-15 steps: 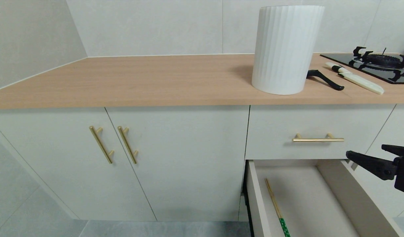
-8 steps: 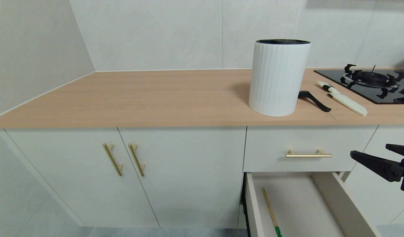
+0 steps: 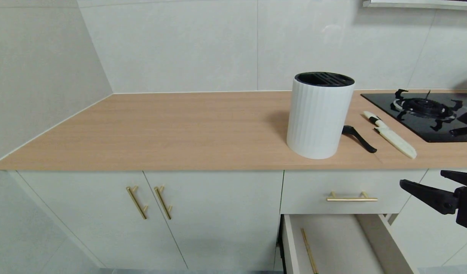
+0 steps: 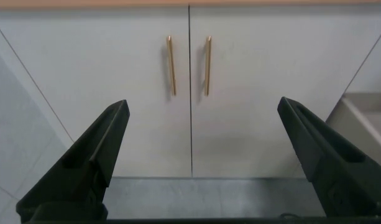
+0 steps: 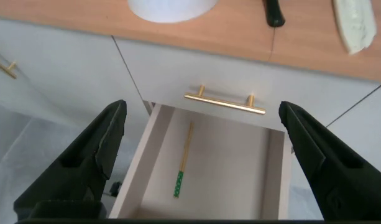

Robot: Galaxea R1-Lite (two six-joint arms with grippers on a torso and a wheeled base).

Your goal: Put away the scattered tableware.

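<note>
A pair of wooden chopsticks [image 3: 309, 251] with green ends lies in the open drawer [image 3: 386, 243] below the counter, also seen from the right wrist as chopsticks [image 5: 183, 163]. On the countertop, a cream knife [image 3: 389, 134] and a black handle [image 3: 358, 139] lie right of a white ribbed knife holder [image 3: 319, 116]. My right gripper [image 3: 421, 178] hangs open and empty at the right, above the drawer's right side and in front of the cabinet; in its own view the right gripper [image 5: 201, 107] looks down at the drawer. My left gripper [image 4: 202, 104] is open and empty, facing the cupboard doors.
A black gas hob [image 3: 427, 110] occupies the counter's far right. A shut drawer with a gold handle [image 3: 351, 198] sits above the open one. Two cupboard doors with gold handles [image 3: 149, 201] are left of it. The counter left of the knife holder is bare wood.
The head camera has risen, so the whole picture has shifted down and the knife holder's slotted black top now shows. The right gripper stays open in about the same place.
</note>
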